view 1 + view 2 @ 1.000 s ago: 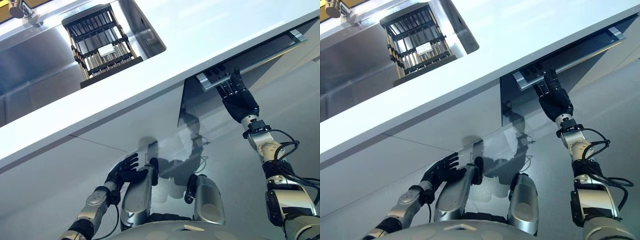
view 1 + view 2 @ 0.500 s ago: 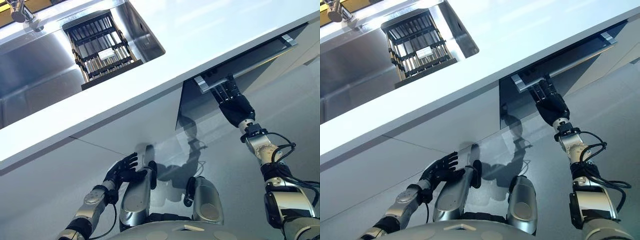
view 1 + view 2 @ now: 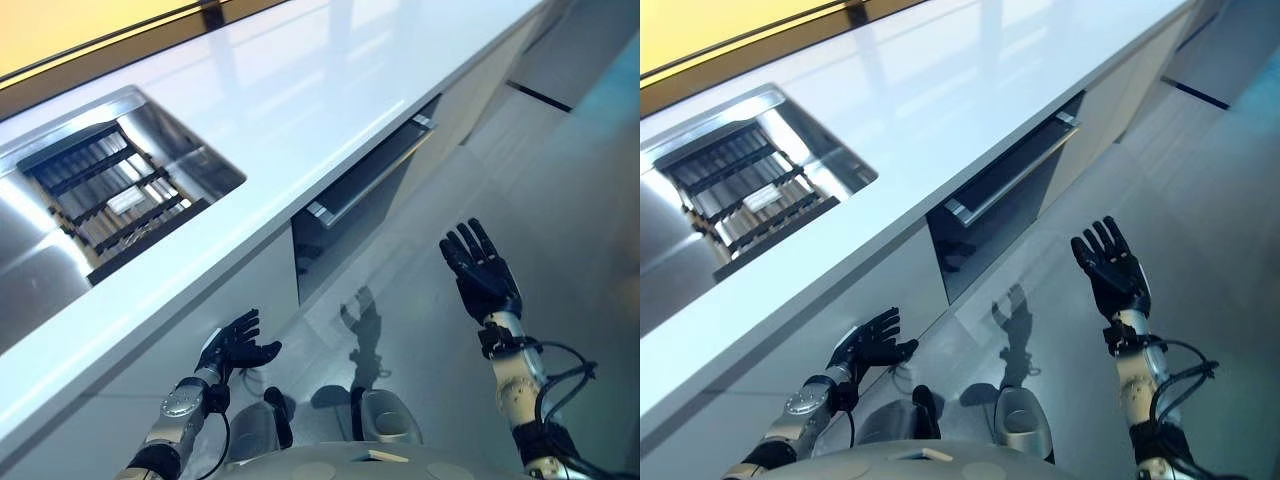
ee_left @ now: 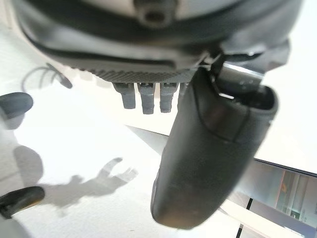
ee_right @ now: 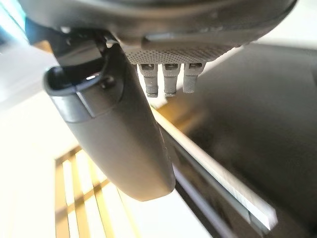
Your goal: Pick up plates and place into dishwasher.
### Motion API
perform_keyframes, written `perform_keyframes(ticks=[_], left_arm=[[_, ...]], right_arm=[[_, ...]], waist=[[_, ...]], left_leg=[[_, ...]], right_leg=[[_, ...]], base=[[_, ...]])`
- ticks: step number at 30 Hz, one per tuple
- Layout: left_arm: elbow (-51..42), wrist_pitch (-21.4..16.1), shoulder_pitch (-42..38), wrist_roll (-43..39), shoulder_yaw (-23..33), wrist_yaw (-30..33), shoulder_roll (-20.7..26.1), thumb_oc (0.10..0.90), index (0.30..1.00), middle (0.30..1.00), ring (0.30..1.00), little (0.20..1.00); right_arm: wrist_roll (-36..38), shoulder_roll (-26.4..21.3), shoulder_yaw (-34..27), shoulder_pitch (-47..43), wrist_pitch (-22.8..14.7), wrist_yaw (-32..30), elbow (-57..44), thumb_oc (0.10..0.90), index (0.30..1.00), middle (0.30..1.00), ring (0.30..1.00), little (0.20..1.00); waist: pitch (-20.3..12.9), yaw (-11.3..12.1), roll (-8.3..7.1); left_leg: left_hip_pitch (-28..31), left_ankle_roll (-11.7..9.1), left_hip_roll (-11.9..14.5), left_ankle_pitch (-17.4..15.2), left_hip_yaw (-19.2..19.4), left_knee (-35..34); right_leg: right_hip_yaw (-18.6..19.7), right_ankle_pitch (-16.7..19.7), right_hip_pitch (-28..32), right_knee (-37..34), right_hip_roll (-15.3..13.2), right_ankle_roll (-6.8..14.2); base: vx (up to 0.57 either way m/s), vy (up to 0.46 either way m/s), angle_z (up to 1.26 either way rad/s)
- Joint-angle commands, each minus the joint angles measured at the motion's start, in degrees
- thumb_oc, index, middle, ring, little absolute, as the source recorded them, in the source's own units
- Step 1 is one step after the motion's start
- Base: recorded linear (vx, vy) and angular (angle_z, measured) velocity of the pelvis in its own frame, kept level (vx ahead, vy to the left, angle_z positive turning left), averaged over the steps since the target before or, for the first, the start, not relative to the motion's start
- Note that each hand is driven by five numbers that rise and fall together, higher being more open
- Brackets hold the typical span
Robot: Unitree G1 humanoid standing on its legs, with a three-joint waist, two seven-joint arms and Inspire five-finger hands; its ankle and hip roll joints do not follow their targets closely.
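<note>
Both hands, left hand point(image 3: 238, 345) and right hand point(image 3: 482, 272), hang with fingers apart.

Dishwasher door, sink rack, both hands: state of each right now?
dishwasher door: shut, handle bar standing out from its face, not lowered.
sink rack: sitting in the sink, slots look empty, no plate seen in it.
right hand: open, fingers spread, in the air apart from the door, holding nothing.
left hand: open, low by the cabinet front, holding nothing.
</note>
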Motion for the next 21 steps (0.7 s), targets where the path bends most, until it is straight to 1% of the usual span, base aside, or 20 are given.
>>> perform_keyframes(ticks=[1,2,5,6,7,8,9,11,12,13,14,15,16,18,19,21], left_arm=[[-1.2,-5.4,0.2,1.2,1.0,0.8,-1.4,0.800,0.900,0.900,0.900,0.900],[-1.1,-5.4,0.2,1.4,1.1,0.9,-1.5,0.800,0.900,0.900,0.900,0.900],[-0.4,-6.1,0.0,1.9,1.1,1.3,-2.0,0.800,0.900,0.900,0.900,0.900],[-0.1,-6.6,0.1,1.9,1.0,1.4,-2.2,0.800,0.900,0.900,0.900,0.900],[0.1,-7.0,0.1,2.0,0.9,1.5,-2.2,0.800,0.900,0.900,0.900,0.900],[0.1,-7.2,0.0,2.1,0.9,1.5,-2.3,0.800,0.900,0.900,0.900,0.900],[0.2,-7.6,0.0,2.3,0.7,1.7,-2.4,0.800,0.900,0.900,0.900,0.900],[0.0,-8.0,-0.1,2.6,0.3,1.9,-2.4,0.800,0.900,0.900,0.900,0.900],[0.0,-7.9,-0.5,2.9,-0.2,1.8,-2.3,0.800,0.900,0.900,0.900,0.900],[0.1,-7.8,-0.7,3.0,-0.5,1.9,-2.2,0.800,0.900,0.900,0.900,0.900],[1.0,-8.2,-1.1,3.8,-1.1,1.6,-2.3,0.800,0.900,0.900,0.900,0.900],[1.5,-8.4,-1.1,4.1,-1.2,1.6,-2.3,0.800,0.900,0.900,0.900,0.900],[2.0,-8.6,-1.3,4.0,-1.3,1.4,-2.4,0.800,0.900,0.900,0.900,0.900],[3.3,-8.2,-1.7,3.6,-1.6,1.1,-2.5,0.800,0.900,0.900,0.900,0.900],[3.6,-8.1,-1.8,3.7,-1.7,1.1,-2.5,0.800,0.900,0.900,0.900,0.900],[5.6,-8.1,-2.3,5.1,-2.5,0.6,-2.9,0.800,0.900,0.900,0.900,0.900]], right_arm=[[-11.4,-0.7,-1.4,-2.3,-11.9,-7.5,-7.4,0.800,0.900,0.900,0.900,0.900],[-13.1,-0.7,-1.3,-2.0,-12.2,-9.0,-7.2,0.800,0.900,0.900,0.900,0.900],[-21.9,-0.6,-0.3,-0.7,-12.4,-17.0,-5.6,0.800,0.900,0.900,0.900,0.900],[-25.6,-0.9,0.4,-0.2,-12.3,-21.0,-4.5,0.800,0.900,0.900,0.900,0.900],[-29.4,-1.0,1.0,0.0,-11.6,-23.9,-3.7,0.800,0.900,0.900,0.900,0.900],[-30.3,-1.1,1.2,0.0,-11.3,-24.7,-3.4,0.800,0.900,0.900,0.900,0.900],[-33.1,-1.4,2.1,0.0,-9.7,-28.6,-2.0,0.800,0.900,0.900,0.900,0.900],[-37.7,-1.7,3.1,-0.2,-8.6,-31.5,0.2,0.800,0.900,0.900,0.900,0.900],[-40.1,-2.2,4.8,-0.6,-7.8,-33.7,1.9,0.800,0.900,0.900,0.900,0.900],[-40.3,-2.4,5.6,-0.9,-6.5,-33.8,2.6,0.800,0.900,0.900,0.900,0.900],[-38.9,-2.4,7.9,-1.8,-4.5,-34.2,6.7,0.800,0.900,0.900,0.900,0.900],[-37.8,-2.3,8.6,-2.2,-3.4,-33.7,8.8,0.800,0.900,0.900,0.900,0.900],[-35.9,-2.2,9.3,-2.7,-3.0,-33.2,11.2,0.800,0.900,0.900,0.900,0.900],[-36.3,-1.6,10.5,-3.6,-1.0,-32.9,15.8,0.800,0.900,0.900,0.900,0.900],[-36.2,-1.4,10.8,-3.9,-1.0,-32.8,17.0,0.800,0.900,0.900,0.900,0.900],[-35.3,-0.2,12.1,-5.2,-0.1,-33.2,23.1,0.800,0.900,0.900,0.900,0.900]], waist=[[-3.7,-0.9,2.16],[-3.9,-1.1,2.21],[-4.9,-1.6,2.43],[-5.3,-1.6,2.48],[-5.6,-1.7,2.49],[-5.7,-1.7,2.49],[-6.1,-1.5,2.54],[-6.4,-1.2,2.63],[-6.7,-0.8,2.74],[-6.8,-0.6,2.75],[-7.2,0.0,2.67],[-7.3,0.2,2.69],[-7.5,0.6,2.73],[-8.0,1.3,2.68],[-8.0,1.4,2.67],[-8.4,2.4,2.68]], left_leg=[[5.9,-0.9,-0.5,-1.5,-1.9,-6.3],[6.1,-1.0,-0.5,-1.3,-1.9,-6.9],[7.0,-1.1,-0.5,-0.2,-1.9,-10.1],[7.4,-1.2,-0.5,0.3,-1.9,-11.7],[7.7,-1.2,-0.6,0.7,-1.9,-12.6],[7.8,-1.2,-0.6,0.8,-1.9,-12.9],[8.2,-1.3,-0.7,1.4,-1.8,-14.5],[8.6,-1.5,-0.7,2.1,-1.7,-16.2],[8.6,-1.7,-0.7,2.7,-2.1,-17.4],[8.5,-1.7,-0.8,2.7,-2.3,-17.5],[8.6,-1.7,-1.0,2.6,-2.4,-17.7],[8.7,-1.7,-0.9,2.5,-2.4,-17.8],[8.7,-1.7,-0.9,2.5,-2.5,-17.8],[8.6,-1.6,-1.0,2.3,-2.7,-17.8],[8.7,-1.5,-1.0,2.3,-2.8,-17.8],[8.6,-1.4,-1.0,2.3,-3.4,-17.7]], right_leg=[[0.5,4.9,0.2,-4.9,3.2,0.0],[0.6,5.2,0.3,-5.4,3.2,0.0],[1.3,6.4,0.7,-7.9,3.4,0.5],[1.4,7.1,1.0,-9.3,3.4,0.7],[1.4,7.6,1.2,-10.1,3.4,0.9],[1.4,7.8,1.3,-10.5,3.3,0.9],[1.2,8.6,1.6,-12.0,3.3,1.2],[0.9,9.4,2.0,-13.4,3.2,1.5],[0.4,9.9,2.2,-14.5,3.2,1.7],[0.2,10.1,2.3,-15.0,3.2,1.7],[0.1,10.7,2.4,-16.1,3.1,1.8],[0.0,10.8,2.5,-16.4,3.0,1.8],[-0.2,10.7,2.8,-16.6,2.9,1.8],[-0.7,10.4,3.0,-16.3,2.9,1.7],[-0.7,10.3,3.1,-16.3,2.9,1.7],[-1.3,10.0,3.3,-16.1,2.9,1.5]], base=[[0.00,-0.005,-0.16],[0.01,-0.005,-0.19],[0.02,-0.002,-0.16],[0.02,-0.006,-0.15],[0.02,-0.009,-0.12],[0.03,-0.012,-0.03],[0.00,0.000,0.00],[0.00,0.000,0.00],[0.00,0.000,0.00],[0.01,-0.028,0.10],[0.02,-0.016,0.09],[0.03,-0.015,0.11],[0.04,-0.018,0.11],[0.04,-0.029,0.15],[0.04,-0.030,0.10],[0.04,-0.033,0.07]])
